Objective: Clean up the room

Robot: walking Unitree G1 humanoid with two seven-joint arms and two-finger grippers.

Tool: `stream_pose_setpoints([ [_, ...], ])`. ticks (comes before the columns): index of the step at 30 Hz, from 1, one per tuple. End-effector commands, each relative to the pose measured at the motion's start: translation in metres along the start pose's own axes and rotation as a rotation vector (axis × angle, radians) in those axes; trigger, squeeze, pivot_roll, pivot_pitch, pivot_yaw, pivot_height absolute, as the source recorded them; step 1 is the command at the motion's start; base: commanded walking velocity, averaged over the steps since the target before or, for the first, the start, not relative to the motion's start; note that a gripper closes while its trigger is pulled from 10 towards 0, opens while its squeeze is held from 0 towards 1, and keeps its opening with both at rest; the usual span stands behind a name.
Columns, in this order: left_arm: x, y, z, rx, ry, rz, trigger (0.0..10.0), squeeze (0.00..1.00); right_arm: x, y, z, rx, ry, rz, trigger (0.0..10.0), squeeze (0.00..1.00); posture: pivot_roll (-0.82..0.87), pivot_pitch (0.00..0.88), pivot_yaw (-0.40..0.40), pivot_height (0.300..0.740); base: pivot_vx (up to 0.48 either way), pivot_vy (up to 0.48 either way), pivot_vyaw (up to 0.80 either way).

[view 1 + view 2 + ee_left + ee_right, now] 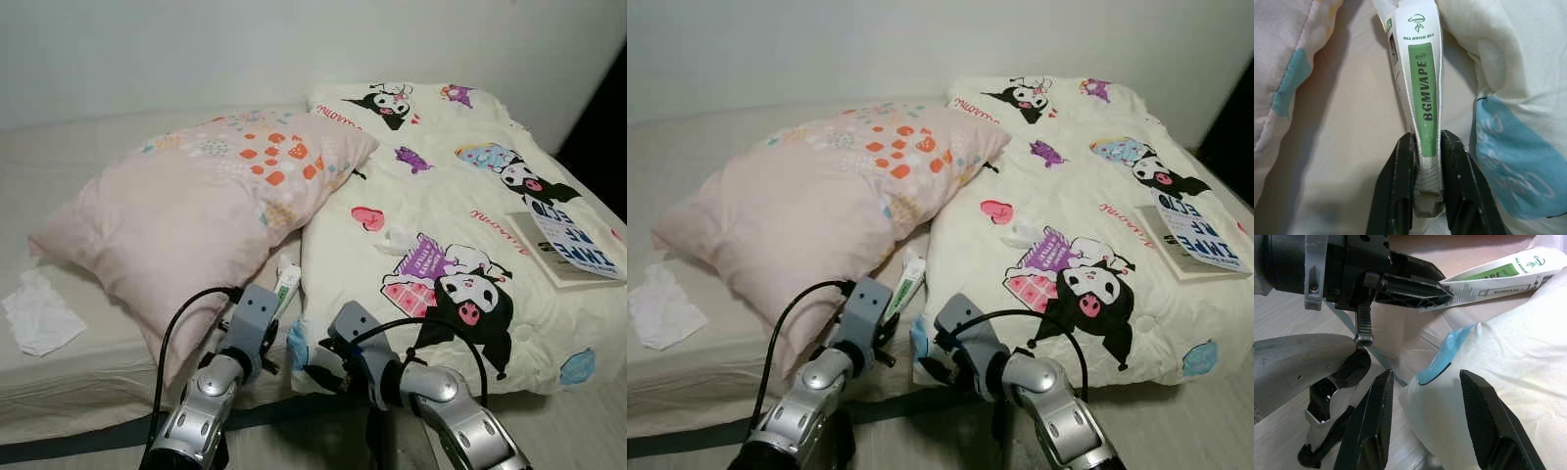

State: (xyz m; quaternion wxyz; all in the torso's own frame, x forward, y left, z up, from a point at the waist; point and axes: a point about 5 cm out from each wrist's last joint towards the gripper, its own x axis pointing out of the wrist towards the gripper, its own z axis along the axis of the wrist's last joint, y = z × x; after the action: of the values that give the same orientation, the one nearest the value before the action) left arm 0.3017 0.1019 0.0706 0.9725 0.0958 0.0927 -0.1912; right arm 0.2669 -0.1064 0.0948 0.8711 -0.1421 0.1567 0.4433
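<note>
Head views: white-and-green flat tube (286, 285) lies in the gap between the pink patterned pillow (196, 211) and the cream cartoon-print quilt (460, 225), its long axis running away from the robot. Left wrist view: the left gripper (1426, 161) pinches the tube's crimped near end; green lettering runs lengthwise. Right wrist view: the right gripper (1427, 387) is spread apart over the quilt's corner.
</note>
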Motion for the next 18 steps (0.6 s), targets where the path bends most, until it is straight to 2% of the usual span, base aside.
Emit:
stream_pose_setpoints([
  [1, -0.002, 0.000, -0.003, -0.010, 0.004, -0.007, 0.0, 0.00, 0.001, 0.005, -0.002, -0.002, 0.014, 0.024, 10.0, 0.00, 0.02, 0.178, -0.013, 0.544, 0.000, 0.000, 0.00],
  [8, -0.006, 0.001, 0.001, -0.033, -0.032, -0.032, 0.0, 0.00, 0.002, 0.005, 0.001, 0.004, -0.001, 0.024, 10.0, 0.00, 0.02, 0.170, -0.012, 0.544, 0.000, 0.000, 0.00],
  [10, -0.017, 0.004, 0.008, -0.063, -0.090, -0.074, 0.0, 0.00, -0.001, 0.003, 0.010, 0.037, -0.063, 0.022, 10.0, 0.00, 0.03, 0.139, -0.018, 0.544, 0.000, 0.000, 0.00],
  [11, -0.025, 0.011, 0.012, -0.083, -0.125, -0.065, 0.0, 0.00, -0.004, 0.002, 0.017, 0.051, -0.115, 0.013, 10.0, 0.00, 0.03, 0.131, -0.017, 0.544, 0.000, 0.000, 0.00],
  [14, -0.031, 0.016, 0.015, -0.093, -0.146, -0.055, 0.0, 0.00, -0.006, 0.001, 0.021, 0.059, -0.148, 0.006, 10.0, 0.00, 0.03, 0.129, -0.017, 0.544, 0.000, 0.000, 0.00],
  [17, -0.053, 0.037, 0.028, -0.184, -0.231, -0.007, 0.0, 0.00, -0.013, -0.003, 0.030, 0.080, -0.239, -0.018, 10.0, 0.00, 0.03, 0.106, -0.014, 0.544, 0.000, 0.000, 0.00],
  [18, -0.053, 0.037, 0.028, -0.184, -0.231, -0.007, 0.0, 0.00, -0.013, -0.003, 0.030, 0.080, -0.239, -0.018, 10.0, 0.00, 0.03, 0.106, -0.014, 0.544, 0.000, 0.000, 0.00],
])
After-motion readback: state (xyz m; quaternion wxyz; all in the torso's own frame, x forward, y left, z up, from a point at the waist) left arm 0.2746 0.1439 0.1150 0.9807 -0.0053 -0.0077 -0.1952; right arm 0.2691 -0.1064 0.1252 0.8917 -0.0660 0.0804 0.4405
